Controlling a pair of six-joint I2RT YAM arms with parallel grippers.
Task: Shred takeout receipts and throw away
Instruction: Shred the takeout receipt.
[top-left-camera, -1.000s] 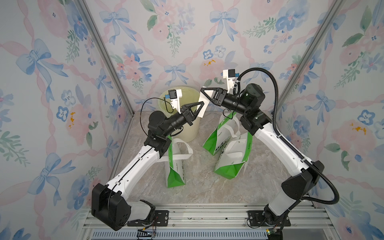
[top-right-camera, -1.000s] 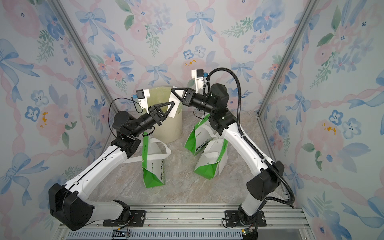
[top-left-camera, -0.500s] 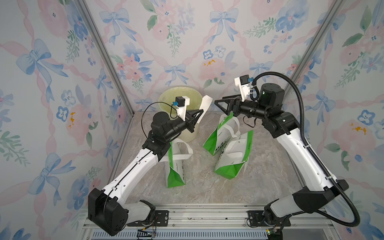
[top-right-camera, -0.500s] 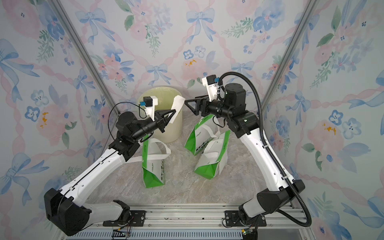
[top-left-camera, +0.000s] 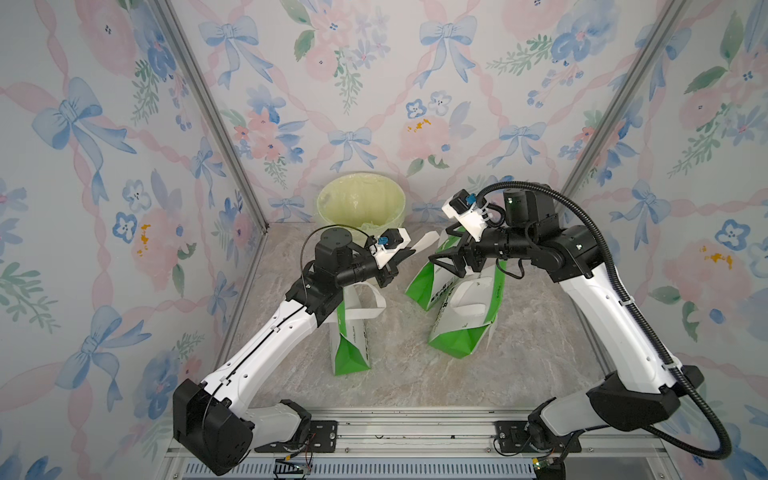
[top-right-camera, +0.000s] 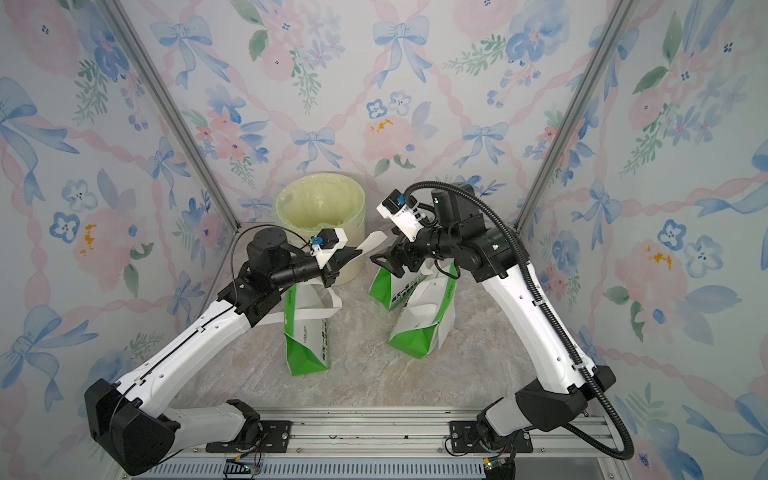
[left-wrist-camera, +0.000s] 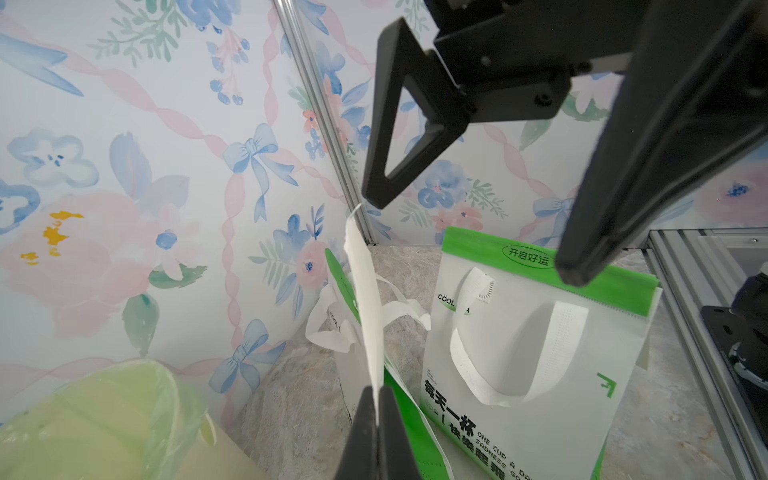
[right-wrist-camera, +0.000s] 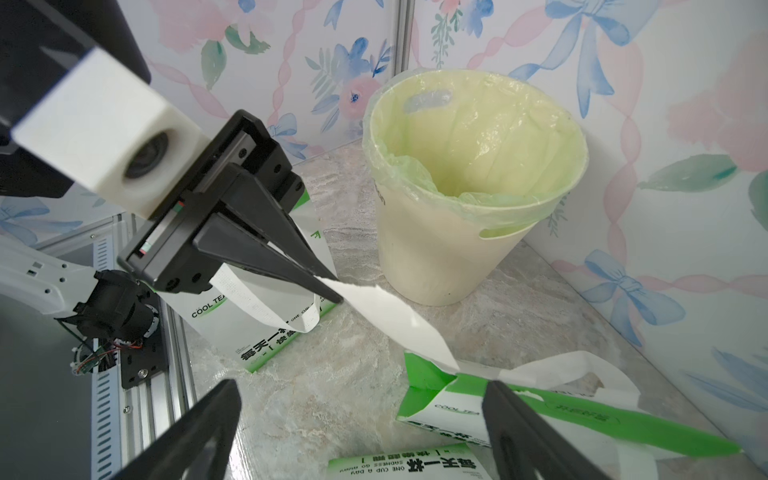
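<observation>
Pinching a thin white paper receipt strip (top-left-camera: 424, 243) between its closed fingers, the left gripper (top-left-camera: 405, 254) holds the paper in the air above the marble-patterned floor (top-left-camera: 395, 374). In both top views the strip points from the gripper toward two o'clock, and its free end looks ragged in the left wrist view (left-wrist-camera: 363, 291), so it is probably a torn piece.

The right gripper (top-left-camera: 444, 262) is at three o'clock of the strip, very near to it. Its fingers are wide apart and nothing is between them; the right wrist view shows the strip (right-wrist-camera: 386, 316) ending just before this open gap.

A pale yellow round plastic bin (top-left-camera: 361, 199) with a light green liner stands at twelve o'clock of the floor, close behind the strip. The part of its inside that shows contains no paper pieces. Three green-and-white fabric bags (top-left-camera: 349, 345) stand or lie near the centre; no other receipt can be seen on them.

By this, the tearing seems to be in progress. The held strip is not yet in the bin, so the throwing away is left to do.
</observation>
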